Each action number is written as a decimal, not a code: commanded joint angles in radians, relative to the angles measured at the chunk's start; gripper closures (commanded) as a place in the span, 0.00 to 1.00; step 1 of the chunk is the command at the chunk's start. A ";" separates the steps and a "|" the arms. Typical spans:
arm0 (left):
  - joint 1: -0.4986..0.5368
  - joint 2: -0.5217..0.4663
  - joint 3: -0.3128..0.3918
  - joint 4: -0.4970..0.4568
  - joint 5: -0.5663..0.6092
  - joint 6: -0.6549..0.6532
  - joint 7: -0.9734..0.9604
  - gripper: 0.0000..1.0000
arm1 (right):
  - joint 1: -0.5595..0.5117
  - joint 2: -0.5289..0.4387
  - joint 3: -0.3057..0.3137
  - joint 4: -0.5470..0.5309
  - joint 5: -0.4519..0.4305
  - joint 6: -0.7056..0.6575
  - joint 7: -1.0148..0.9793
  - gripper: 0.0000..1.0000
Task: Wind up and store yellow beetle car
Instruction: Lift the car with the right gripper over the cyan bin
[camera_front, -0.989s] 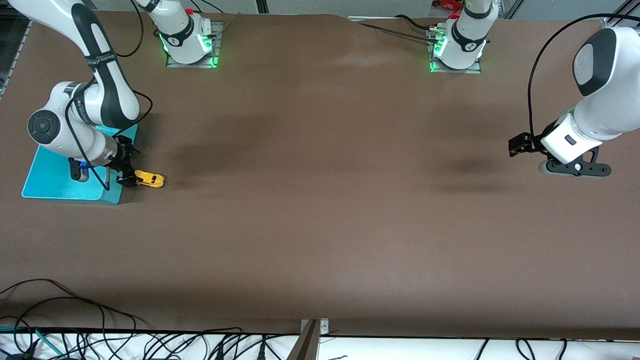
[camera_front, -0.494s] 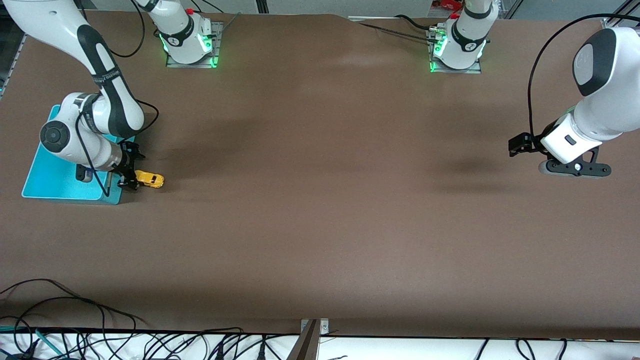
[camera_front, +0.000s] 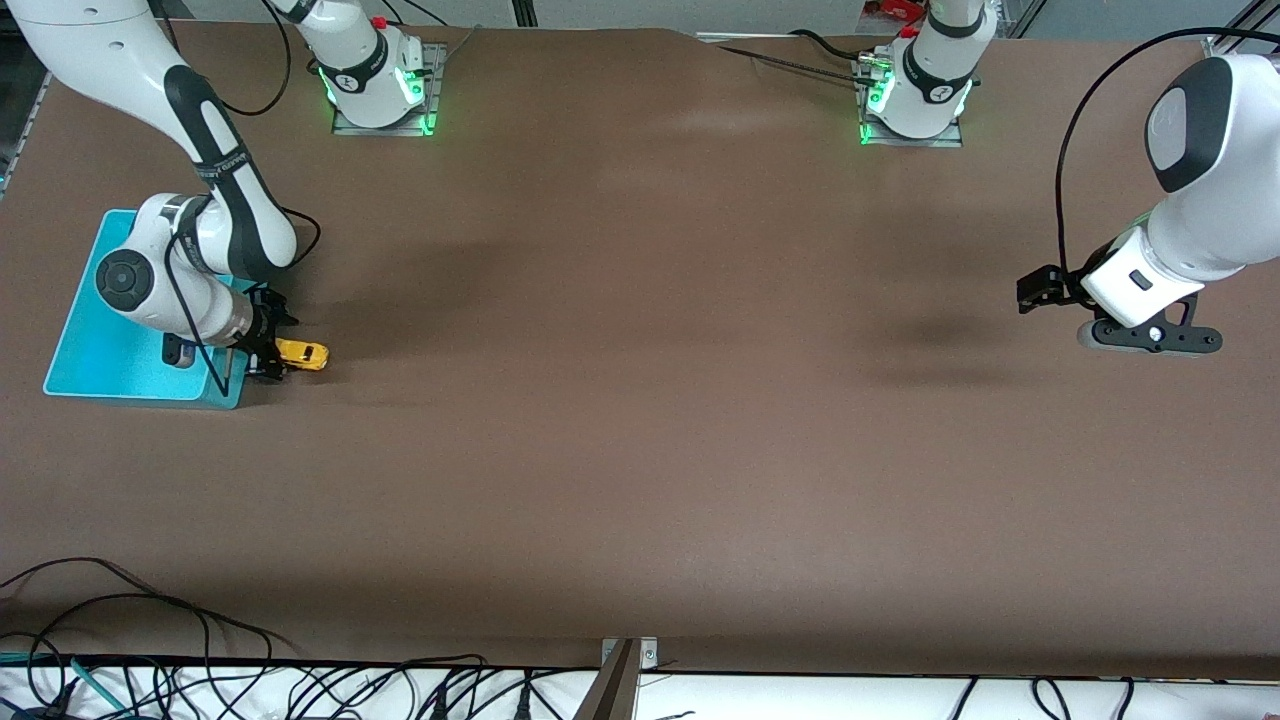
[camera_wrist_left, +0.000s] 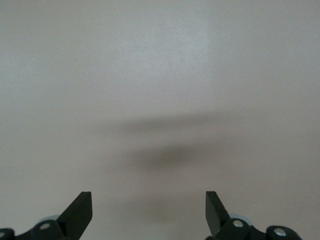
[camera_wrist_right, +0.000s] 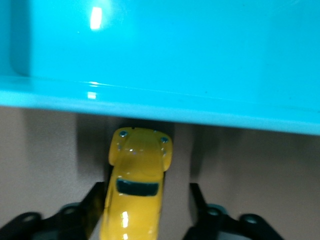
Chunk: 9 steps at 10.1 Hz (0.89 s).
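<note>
1. Front view: the yellow beetle car (camera_front: 303, 355) sits on the tabletop (camera_front: 640, 400) just beside the turquoise bin (camera_front: 100, 360), the right pincer (camera_front: 268, 362) at its end. The left arm waits.
2. Left wrist view: the left pincer (camera_wrist_left: 149, 212) hangs wide over bare tabletop.
3. Right wrist view: pincer fingers (camera_wrist_right: 97, 200) flank the car; one touches, the other stands apart.

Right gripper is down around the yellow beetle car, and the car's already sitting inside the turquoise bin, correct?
Not quite. The right gripper is down around the yellow beetle car, but the car is on the brown table beside the turquoise bin, not inside it. The right wrist view shows it outside the bin's wall.
</note>
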 joint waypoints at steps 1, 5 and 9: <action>0.009 -0.011 -0.002 -0.005 -0.023 -0.009 0.027 0.00 | -0.006 -0.046 0.028 0.000 -0.018 -0.002 0.027 1.00; 0.010 -0.013 -0.002 -0.005 -0.023 -0.010 0.027 0.00 | -0.006 -0.152 0.041 0.050 -0.019 -0.176 0.023 1.00; 0.009 -0.013 -0.003 -0.005 -0.023 -0.012 0.025 0.00 | -0.007 -0.216 0.041 0.102 -0.139 -0.307 -0.006 1.00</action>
